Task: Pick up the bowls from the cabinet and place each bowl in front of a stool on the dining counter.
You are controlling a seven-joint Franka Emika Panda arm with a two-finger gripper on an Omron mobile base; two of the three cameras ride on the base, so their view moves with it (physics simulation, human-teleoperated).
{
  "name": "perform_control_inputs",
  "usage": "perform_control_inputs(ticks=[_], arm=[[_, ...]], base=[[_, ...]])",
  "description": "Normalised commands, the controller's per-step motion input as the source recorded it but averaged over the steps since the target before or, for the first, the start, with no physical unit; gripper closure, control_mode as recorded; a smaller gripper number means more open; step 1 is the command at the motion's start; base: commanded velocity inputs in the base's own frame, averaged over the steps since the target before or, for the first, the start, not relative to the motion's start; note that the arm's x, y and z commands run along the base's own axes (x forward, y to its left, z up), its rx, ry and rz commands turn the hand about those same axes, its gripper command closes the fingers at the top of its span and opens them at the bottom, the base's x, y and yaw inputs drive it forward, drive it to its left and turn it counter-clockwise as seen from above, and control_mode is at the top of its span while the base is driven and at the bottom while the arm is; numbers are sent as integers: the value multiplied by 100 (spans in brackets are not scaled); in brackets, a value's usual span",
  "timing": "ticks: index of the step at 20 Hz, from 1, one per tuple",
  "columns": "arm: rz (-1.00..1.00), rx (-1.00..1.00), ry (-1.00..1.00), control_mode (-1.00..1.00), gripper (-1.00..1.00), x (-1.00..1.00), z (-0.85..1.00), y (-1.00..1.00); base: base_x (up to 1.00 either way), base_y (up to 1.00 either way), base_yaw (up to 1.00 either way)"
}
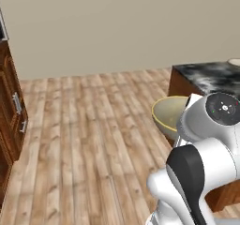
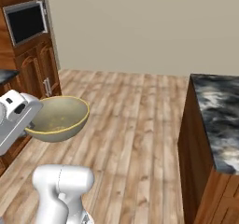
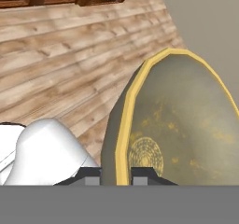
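a wide ceramic bowl (image 2: 59,118), likely rigid, slick and breakable, rides above the wooden floor (image 1: 93,139) near the dining counter (image 2: 217,120), the end effector (image 3: 123,175) clamped on its thin rim, the soundest hold.

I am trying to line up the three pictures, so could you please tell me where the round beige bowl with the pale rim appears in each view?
Left base view: the round beige bowl sits right of centre, partly behind the white arm.
Right base view: bowl at left, held over the floor.
Hand view: bowl at right, its rim pinched in the claw.
Shared landmark: the wooden plank floor.
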Motion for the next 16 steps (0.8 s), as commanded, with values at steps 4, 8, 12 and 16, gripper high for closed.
perform_control_inputs(ticks=[4,8,12,16], arm=[[0,0,0,100,100,0,0,0],[0,0,0,100,100,0,0,0],[0,0,0,100,100,0,0,0],[0,0,0,100,100,0,0,0]], base=[[100,4,-3],[100,25,-5],[100,23,-5],[100,23,-5]])
